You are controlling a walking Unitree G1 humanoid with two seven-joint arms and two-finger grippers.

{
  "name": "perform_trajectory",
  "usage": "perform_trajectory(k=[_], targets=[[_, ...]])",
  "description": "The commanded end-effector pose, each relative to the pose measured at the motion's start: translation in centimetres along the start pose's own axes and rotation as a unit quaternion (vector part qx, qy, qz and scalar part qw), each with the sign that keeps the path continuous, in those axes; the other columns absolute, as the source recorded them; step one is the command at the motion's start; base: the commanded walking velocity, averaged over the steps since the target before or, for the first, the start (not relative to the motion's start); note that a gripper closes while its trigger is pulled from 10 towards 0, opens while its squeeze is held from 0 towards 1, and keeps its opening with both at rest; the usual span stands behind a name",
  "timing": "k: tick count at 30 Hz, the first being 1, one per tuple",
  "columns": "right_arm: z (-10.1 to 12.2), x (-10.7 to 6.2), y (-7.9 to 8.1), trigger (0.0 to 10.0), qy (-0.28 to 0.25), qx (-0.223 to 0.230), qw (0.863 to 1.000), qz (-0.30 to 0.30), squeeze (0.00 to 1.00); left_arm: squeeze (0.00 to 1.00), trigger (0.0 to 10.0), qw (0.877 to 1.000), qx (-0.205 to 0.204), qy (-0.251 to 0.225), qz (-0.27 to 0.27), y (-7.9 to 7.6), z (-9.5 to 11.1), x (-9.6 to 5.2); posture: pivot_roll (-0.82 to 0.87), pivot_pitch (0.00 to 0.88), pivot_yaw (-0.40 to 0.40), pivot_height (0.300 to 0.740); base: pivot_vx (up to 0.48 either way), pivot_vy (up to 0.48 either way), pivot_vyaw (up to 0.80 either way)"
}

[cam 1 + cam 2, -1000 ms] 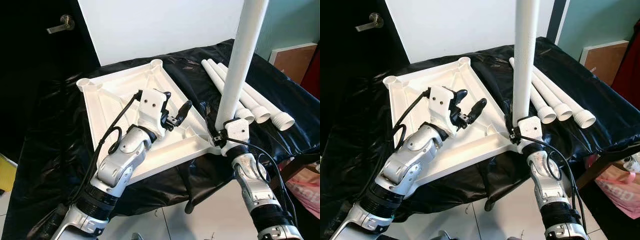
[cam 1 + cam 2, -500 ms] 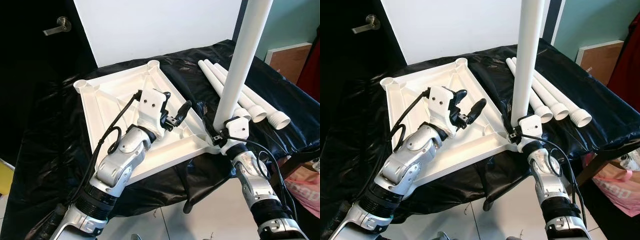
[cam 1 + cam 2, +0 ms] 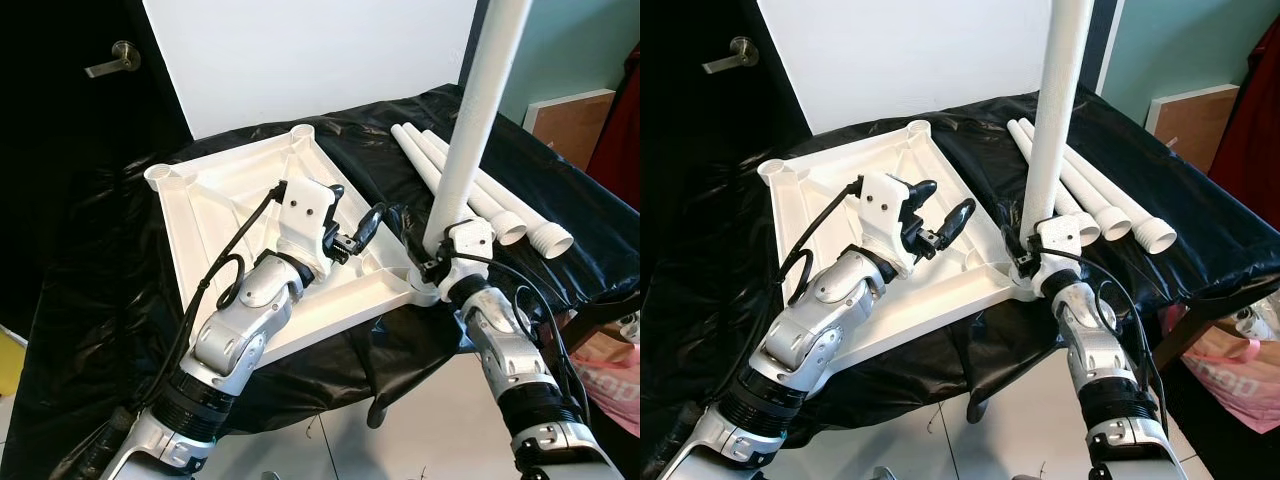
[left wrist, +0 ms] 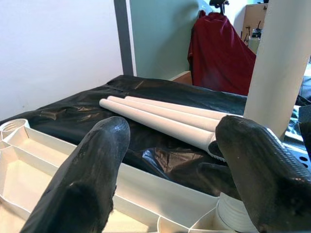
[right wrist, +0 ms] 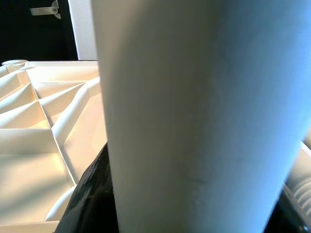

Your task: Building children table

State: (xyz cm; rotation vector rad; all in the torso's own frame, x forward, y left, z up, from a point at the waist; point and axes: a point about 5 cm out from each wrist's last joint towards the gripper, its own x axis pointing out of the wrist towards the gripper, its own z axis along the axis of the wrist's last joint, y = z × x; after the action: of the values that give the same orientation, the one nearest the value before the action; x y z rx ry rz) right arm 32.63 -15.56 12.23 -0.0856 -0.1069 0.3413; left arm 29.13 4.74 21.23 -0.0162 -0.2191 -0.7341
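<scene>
The right gripper (image 3: 432, 262) is clamped around the base of an upright white table leg (image 3: 475, 120), which stands in the near corner socket of the upside-down white tabletop (image 3: 215, 205). Just left of it, the left gripper (image 3: 362, 232) hovers over the tabletop's ribbed underside with its fingers spread apart, holding nothing. Beyond the right gripper, three more white legs (image 3: 500, 205) lie side by side on the black plastic sheet (image 3: 90, 270).
</scene>
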Motion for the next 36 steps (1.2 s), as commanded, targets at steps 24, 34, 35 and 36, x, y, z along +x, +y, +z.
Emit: perform_trajectory(k=[24, 34, 35, 36], targets=[[-2.3, -2.1, 2.7, 10.0, 0.043, 0.052, 0.957, -0.283, 0.0, 0.0, 10.0, 0.994, 0.006, -0.004, -0.109, -1.4, 0.4, 0.0, -0.09, 0.0, 0.044, 0.74, 0.0, 0.0, 0.0], [-2.3, -2.2, 2.5, 10.0, 0.058, 0.068, 0.946, -0.313, 0.0, 0.0, 10.0, 0.994, 0.008, -0.005, -0.105, -1.2, 0.4, 0.1, -0.09, 0.0, 0.041, 0.74, 0.0, 0.0, 0.0], [-2.2, -2.1, 2.5, 10.0, 0.059, 0.066, 0.944, -0.317, 0.0, 0.0, 10.0, 0.995, 0.008, -0.005, -0.104, -1.2, 0.5, 0.1, -0.09, 0.0, 0.041, 0.74, 0.0, 0.0, 0.0], [-2.2, -2.1, 2.5, 10.0, 0.059, 0.066, 0.944, -0.317, 0.0, 0.0, 10.0, 0.995, 0.008, -0.005, -0.104, -1.2, 0.5, 0.1, -0.09, 0.0, 0.041, 0.74, 0.0, 0.0, 0.0]])
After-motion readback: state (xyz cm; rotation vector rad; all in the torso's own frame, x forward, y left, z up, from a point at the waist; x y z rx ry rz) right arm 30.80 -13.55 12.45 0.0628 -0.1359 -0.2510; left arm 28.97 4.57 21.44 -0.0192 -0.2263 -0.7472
